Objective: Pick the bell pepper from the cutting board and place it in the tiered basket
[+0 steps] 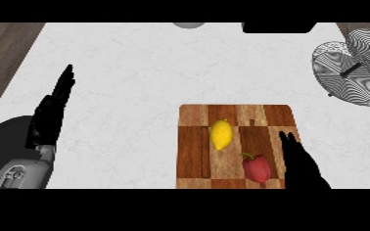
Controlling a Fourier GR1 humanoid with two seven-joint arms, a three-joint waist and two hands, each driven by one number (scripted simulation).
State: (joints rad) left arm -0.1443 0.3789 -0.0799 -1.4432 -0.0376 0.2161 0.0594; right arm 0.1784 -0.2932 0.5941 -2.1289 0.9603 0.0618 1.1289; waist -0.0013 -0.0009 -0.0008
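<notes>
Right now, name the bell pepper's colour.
The bell pepper is red, seen best in the head view.

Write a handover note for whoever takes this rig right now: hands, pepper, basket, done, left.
Left hand: open, fingers up, resting at the view's left, off the board.
Right hand: open, fingers straight, at the cutting board's right edge, just right of the bell pepper; holds nothing.
Bell pepper: red, on the board near its lower right corner, with a lemon up and left of it.
Tiered basket: at the counter's far right, no pepper in it.
Done: nothing; pepper not yet grasped.
Left: grasp, lift, carry to basket, release.
</notes>
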